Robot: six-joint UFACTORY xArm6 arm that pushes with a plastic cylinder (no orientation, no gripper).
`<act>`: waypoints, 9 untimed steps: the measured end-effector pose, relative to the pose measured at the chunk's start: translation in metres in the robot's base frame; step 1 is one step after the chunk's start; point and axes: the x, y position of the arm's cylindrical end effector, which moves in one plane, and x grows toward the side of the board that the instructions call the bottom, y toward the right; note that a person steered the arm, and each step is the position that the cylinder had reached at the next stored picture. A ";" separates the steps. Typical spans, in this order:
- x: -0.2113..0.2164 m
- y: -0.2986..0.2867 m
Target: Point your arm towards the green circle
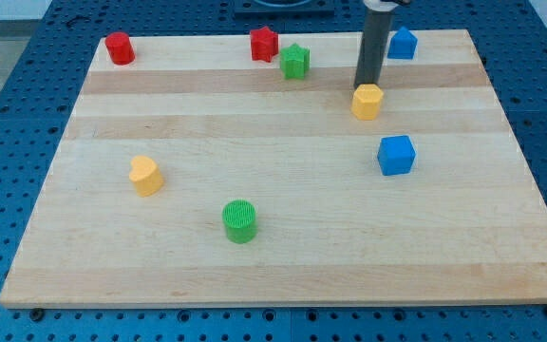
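The green circle [240,220] stands low on the wooden board [283,256], left of the middle. My dark rod comes down from the view's top, and my tip [364,85] ends just behind the yellow hexagon block [367,101], touching or almost touching its top edge. The tip is far up and to the right of the green circle.
A red cylinder [119,47] sits at the top left. A red star [264,43] and a green star [294,61] stand near the top middle. A blue block [403,43] is at the top right, a blue cube [396,154] below the hexagon, a yellow heart [145,176] at the left.
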 end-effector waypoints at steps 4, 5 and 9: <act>0.035 -0.077; 0.035 -0.077; 0.088 -0.071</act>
